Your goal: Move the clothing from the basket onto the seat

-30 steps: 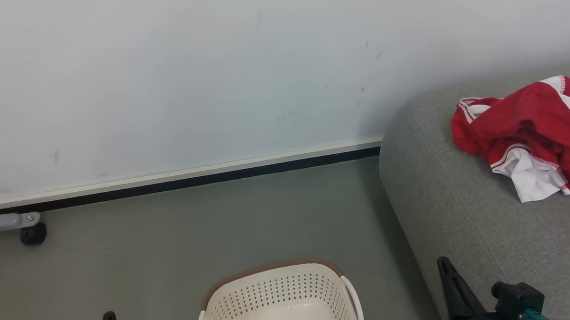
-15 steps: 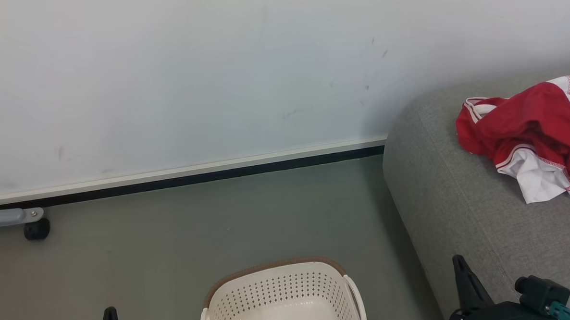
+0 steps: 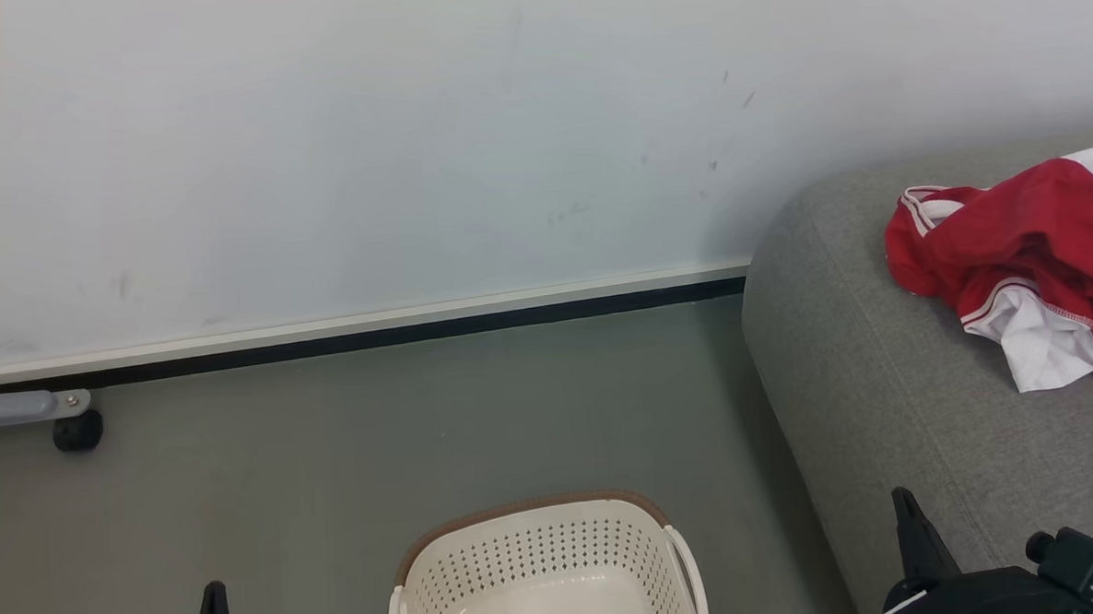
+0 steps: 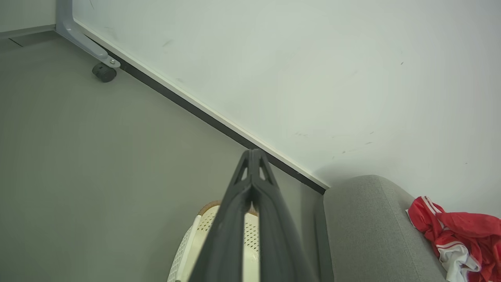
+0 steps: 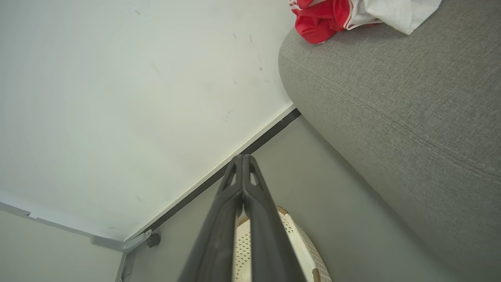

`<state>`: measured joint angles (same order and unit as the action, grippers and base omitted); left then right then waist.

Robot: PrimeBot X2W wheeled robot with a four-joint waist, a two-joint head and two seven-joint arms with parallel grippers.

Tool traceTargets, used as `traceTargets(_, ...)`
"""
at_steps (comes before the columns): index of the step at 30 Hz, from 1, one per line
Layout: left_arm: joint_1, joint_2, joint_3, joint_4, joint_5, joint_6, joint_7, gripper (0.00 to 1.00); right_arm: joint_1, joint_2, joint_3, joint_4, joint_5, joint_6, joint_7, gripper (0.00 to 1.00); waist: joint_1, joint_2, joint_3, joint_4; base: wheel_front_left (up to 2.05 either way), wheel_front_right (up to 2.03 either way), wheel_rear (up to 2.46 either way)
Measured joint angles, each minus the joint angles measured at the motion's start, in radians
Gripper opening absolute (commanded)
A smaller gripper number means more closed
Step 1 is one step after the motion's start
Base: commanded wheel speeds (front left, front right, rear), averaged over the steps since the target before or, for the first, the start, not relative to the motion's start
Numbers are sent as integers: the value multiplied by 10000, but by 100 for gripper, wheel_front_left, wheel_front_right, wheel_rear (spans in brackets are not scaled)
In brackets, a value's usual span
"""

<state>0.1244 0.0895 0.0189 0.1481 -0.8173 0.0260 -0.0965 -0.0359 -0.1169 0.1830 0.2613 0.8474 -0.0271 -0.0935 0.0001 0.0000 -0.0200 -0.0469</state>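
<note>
Clothing [image 3: 1014, 250] lay crumpled on the seat [image 3: 883, 403], red with white lining and striped trim showing.
I saw the basket [image 3: 539, 566] on the floor [image 3: 332, 464], near the seat's left side, its pale bottom in plain sight from the head camera. My left pincer [image 4: 252, 155] was closed, fingers meeting at the tips and gripping nothing, low and left of the basket. My right pincer [image 5: 242, 159] was likewise closed and held nothing, by the seat's near edge. A black caster [image 3: 78, 431] stood by the wall [image 3: 410, 147].
</note>
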Motion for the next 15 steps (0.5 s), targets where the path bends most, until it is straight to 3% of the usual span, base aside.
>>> traceTargets(15, -464, -134, 173, 380, -1948, -360, 573, 0, -163, 173, -813, 65, 1918, 364, 520, 0, 0, 0, 56, 121, 0, 0, 0)
